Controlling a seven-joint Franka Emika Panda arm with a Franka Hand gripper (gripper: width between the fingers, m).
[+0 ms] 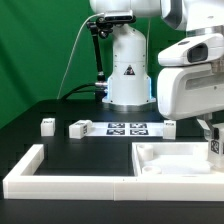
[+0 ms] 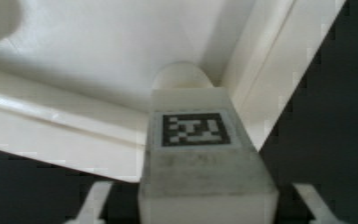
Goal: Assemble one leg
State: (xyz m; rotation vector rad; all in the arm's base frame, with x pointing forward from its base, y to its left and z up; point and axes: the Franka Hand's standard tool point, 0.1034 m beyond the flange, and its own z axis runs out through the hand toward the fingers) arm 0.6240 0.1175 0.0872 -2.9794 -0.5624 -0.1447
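In the exterior view we see the gripper point(image 1: 212, 150) at the frame's right edge, above the white tray-like part point(image 1: 160, 160) at lower right. A tagged leg point(image 1: 213, 146) sits between its fingers, and a loose white block point(image 1: 47, 125) lies well apart at the left, beyond the marker board point(image 1: 125, 127). In the wrist view we see the fingers point(image 2: 98, 203) clamped on both sides of the leg point(image 2: 197, 140), its tip over the tray-like part point(image 2: 87, 60) near an inner wall; we cannot tell whether it touches.
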